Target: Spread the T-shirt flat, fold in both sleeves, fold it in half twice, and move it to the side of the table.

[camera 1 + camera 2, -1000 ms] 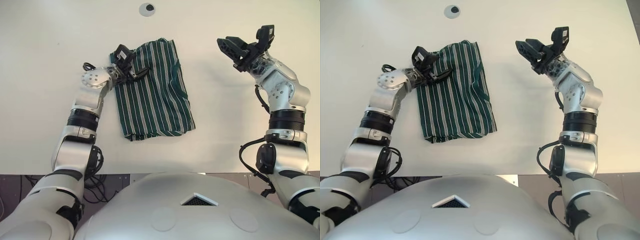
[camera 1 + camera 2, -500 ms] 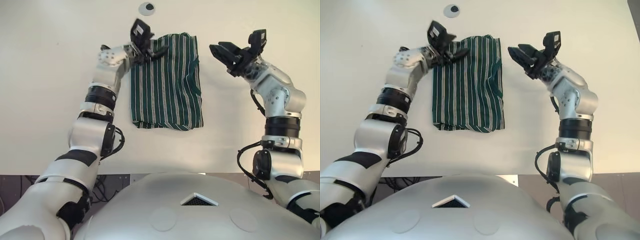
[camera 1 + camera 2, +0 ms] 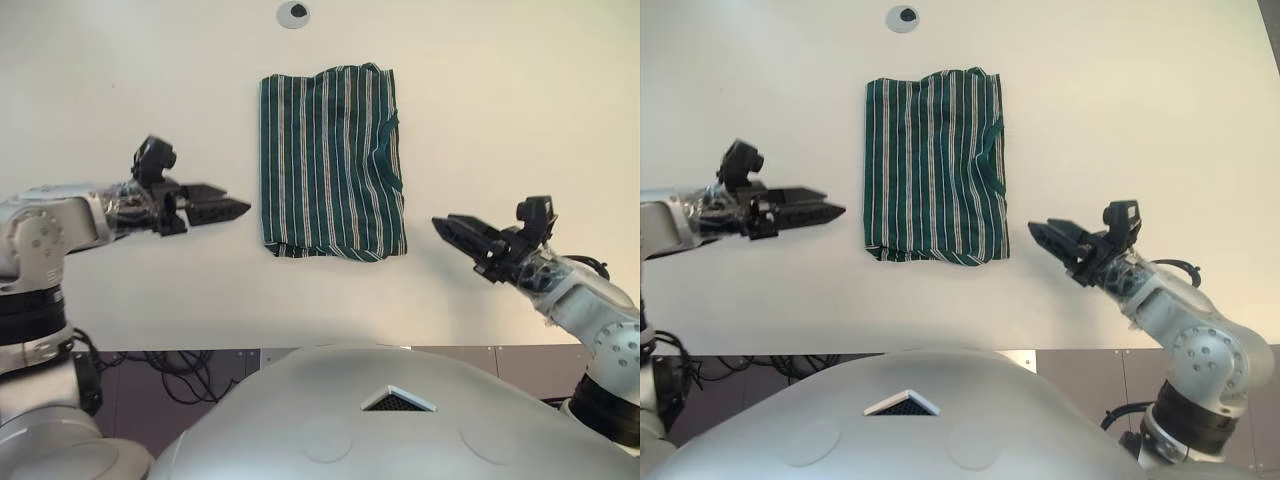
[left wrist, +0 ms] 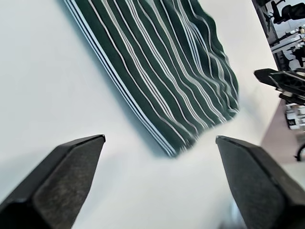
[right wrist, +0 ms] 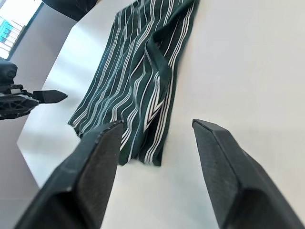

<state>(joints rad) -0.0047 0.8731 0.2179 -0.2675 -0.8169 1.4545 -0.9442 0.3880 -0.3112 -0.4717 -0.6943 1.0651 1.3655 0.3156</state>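
Left tool (image 3: 238, 208): released, fingers spread, nothing held. Right tool (image 3: 450, 230): the same, agape and empty. Both hang over the near part of the white counter (image 3: 520, 120). The folded green, white-striped T-shirt (image 3: 330, 160) lies flat between them, inward of each tip and touching neither. The left tip looks slightly nearer. The shirt's long axis runs straight away from me, and I judge the bulkier end is nearest the tools.
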